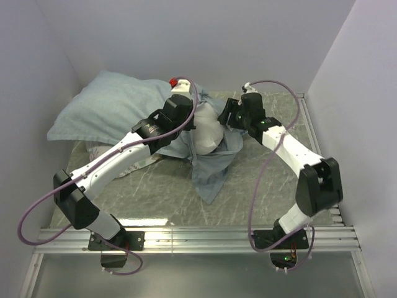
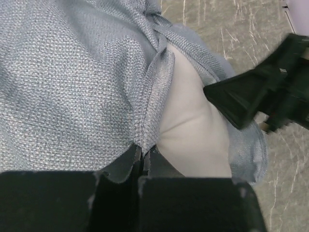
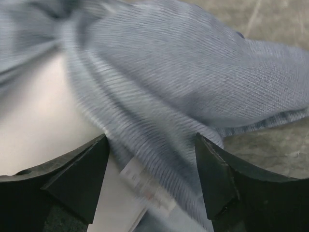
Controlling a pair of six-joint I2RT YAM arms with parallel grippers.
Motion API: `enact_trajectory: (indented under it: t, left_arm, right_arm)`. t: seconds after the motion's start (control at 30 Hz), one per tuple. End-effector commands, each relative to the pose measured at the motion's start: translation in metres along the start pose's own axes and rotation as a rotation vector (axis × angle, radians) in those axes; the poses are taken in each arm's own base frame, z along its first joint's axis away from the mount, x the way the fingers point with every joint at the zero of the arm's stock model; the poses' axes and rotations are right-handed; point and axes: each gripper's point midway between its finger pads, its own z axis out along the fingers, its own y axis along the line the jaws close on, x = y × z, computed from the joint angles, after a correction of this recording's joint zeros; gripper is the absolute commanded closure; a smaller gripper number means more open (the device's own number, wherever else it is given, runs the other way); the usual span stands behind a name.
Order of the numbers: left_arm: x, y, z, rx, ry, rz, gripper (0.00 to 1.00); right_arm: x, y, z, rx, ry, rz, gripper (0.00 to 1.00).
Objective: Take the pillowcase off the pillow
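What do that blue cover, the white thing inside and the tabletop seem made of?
The pillowcase: matte woven cloth; coarse weave and stitched seam show. The pillow: smooth white fabric, perhaps cotton, softly puffed. The table: hard grey-green marbled top with pale veins, stone or laminate.

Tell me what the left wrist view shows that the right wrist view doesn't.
Left wrist only: the left fingers pinched shut on the pillowcase seam, and the right fingers seen from outside. Right wrist only: a small pale label, blurred, between the open right fingers. Both: the blue-grey pillowcase, the bare white pillow and the table.
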Motion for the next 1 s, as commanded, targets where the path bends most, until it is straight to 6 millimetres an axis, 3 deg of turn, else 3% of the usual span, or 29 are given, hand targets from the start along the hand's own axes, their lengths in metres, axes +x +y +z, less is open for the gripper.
enact_trajectory:
  t: [0.0,0.07,0.1,0.2,0.3,0.43,0.53,0.67,0.73,0.83,0.9,0.97]
  left_arm:
    - [-0.062,-0.004,-0.020,0.016,-0.174,-0.050,1.00]
    - [-0.063,-0.006,-0.022,0.026,-0.174,-0.045,1.00]
    - [-0.064,-0.005,-0.023,0.026,-0.179,-0.048,1.00]
    - [-0.070,-0.005,-0.030,0.041,-0.207,-0.058,1.00]
    - [-0.080,-0.006,-0.040,0.069,-0.240,-0.088,1.00]
    - [-0.103,-0.004,-0.066,0.104,-0.323,-0.150,1.00]
    - [-0.114,0.003,-0.081,0.109,-0.381,-0.186,1.00]
    - [-0.125,0.003,-0.087,0.127,-0.444,-0.229,1.00]
    - [-0.134,-0.004,-0.085,0.151,-0.476,-0.248,1.00]
    - [-0.145,-0.012,-0.075,0.157,-0.505,-0.273,1.00]
    - [-0.153,-0.021,-0.067,0.172,-0.530,-0.293,1.00]
    - [-0.164,-0.027,-0.066,0.189,-0.552,-0.309,1.00]
  right_arm:
    - [0.004,-0.032,0.017,0.144,0.046,0.017,0.33]
    - [0.007,-0.057,0.028,0.218,0.061,0.048,0.46]
    - [0.000,-0.075,0.031,0.244,0.047,0.077,0.62]
    - [0.003,-0.113,0.041,0.298,0.069,0.155,0.87]
    - [0.008,-0.137,0.053,0.346,0.084,0.198,0.90]
    - [0.018,-0.150,0.076,0.317,0.129,0.265,0.89]
    - [0.025,-0.142,0.092,0.219,0.181,0.307,0.87]
    - [0.030,-0.087,0.095,-0.070,0.231,0.338,0.82]
    - [0.024,-0.057,0.086,-0.225,0.228,0.322,0.78]
    - [0.017,-0.021,0.067,-0.403,0.220,0.276,0.63]
    - [0.010,-0.007,0.053,-0.480,0.203,0.256,0.51]
    - [0.010,-0.011,0.047,-0.439,0.207,0.263,0.43]
